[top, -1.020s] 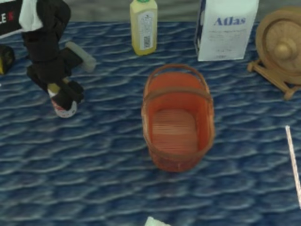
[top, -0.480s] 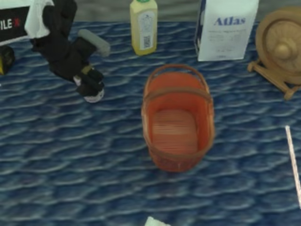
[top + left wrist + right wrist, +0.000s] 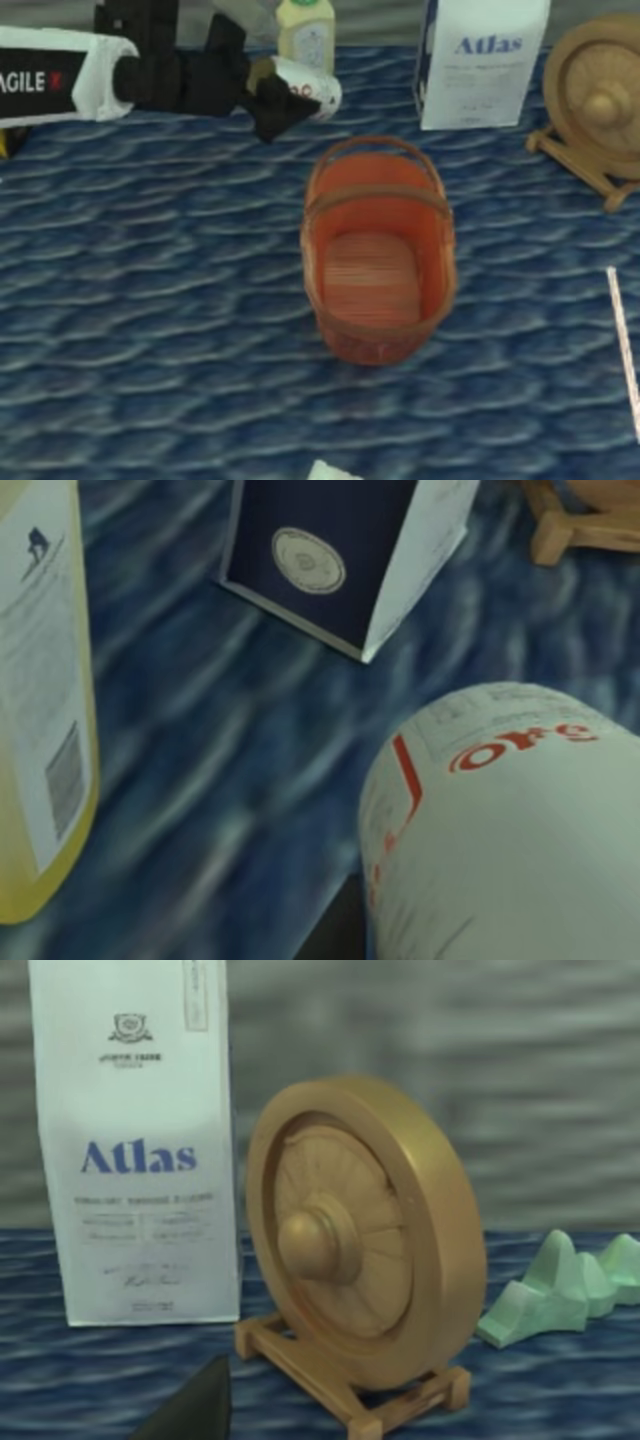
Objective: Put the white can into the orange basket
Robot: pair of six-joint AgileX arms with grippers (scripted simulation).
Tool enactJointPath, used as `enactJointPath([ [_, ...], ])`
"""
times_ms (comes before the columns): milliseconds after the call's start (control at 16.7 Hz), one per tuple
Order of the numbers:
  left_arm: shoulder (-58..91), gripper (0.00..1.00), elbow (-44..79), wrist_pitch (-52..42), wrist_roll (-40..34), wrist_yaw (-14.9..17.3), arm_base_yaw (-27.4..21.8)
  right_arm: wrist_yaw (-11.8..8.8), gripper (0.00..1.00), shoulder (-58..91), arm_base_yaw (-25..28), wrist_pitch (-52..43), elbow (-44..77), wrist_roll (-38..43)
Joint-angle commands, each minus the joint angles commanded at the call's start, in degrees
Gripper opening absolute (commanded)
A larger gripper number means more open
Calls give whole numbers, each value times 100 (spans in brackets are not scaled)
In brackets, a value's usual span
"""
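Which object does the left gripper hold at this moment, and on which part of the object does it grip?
The left gripper holds the white can, lifted and tipped sideways, gripped around its body near the gold-topped end. The right arm is out of the top view.

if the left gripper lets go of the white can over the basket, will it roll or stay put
The white can is a smooth cylinder held sideways in the left gripper, so it would probably land on its side and roll. The orange basket has tall walls that should contain it. It looks rigid.
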Motion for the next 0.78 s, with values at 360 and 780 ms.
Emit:
enactJointPath([
  [360, -486, 0, -883, 3065, -1032, 2100, -222, 0, 100, 0, 0, 0, 0, 0],
  [780, -816, 0, -1259, 4254, -1458, 3054, -316, 0, 100, 0, 0, 0, 0, 0],
])
